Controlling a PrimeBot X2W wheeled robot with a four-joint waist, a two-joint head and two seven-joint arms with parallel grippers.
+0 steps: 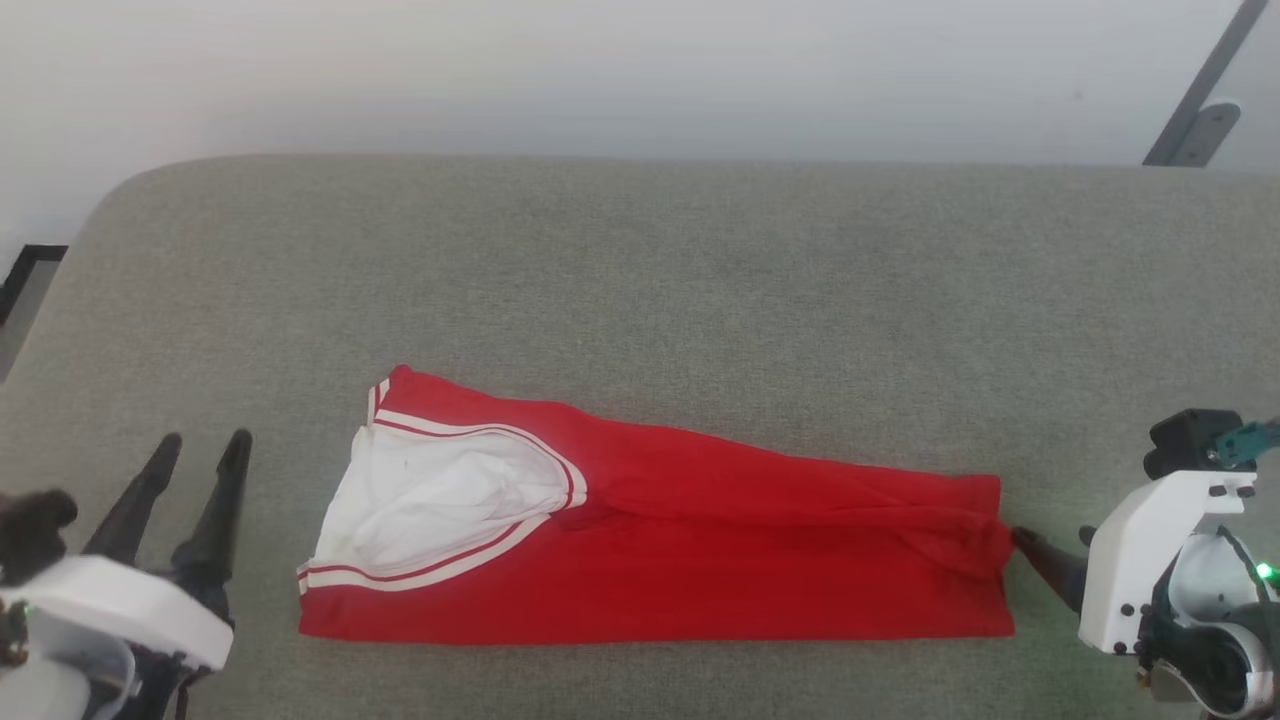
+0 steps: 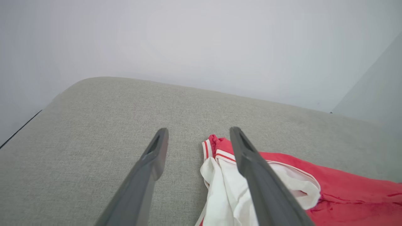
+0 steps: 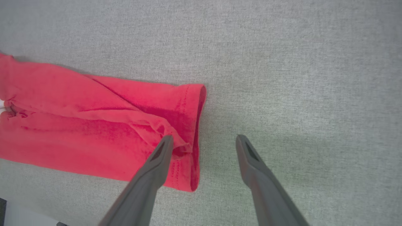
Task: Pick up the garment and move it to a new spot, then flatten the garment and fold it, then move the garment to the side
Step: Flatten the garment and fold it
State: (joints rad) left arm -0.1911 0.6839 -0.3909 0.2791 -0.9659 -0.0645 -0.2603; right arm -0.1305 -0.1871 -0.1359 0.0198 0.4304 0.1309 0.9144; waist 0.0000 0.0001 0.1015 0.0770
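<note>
Red jersey T-shirt [image 1: 700, 540] lies folded lengthwise; left gripper [image 1: 205, 440] and right gripper [image 3: 204, 138], spread empty at its ends, probably grasp next.

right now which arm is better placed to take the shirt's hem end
Right, probably: the right gripper is open at the hem end of the garment, one finger over the fabric; the left gripper stands clear of the sleeve end.
</note>
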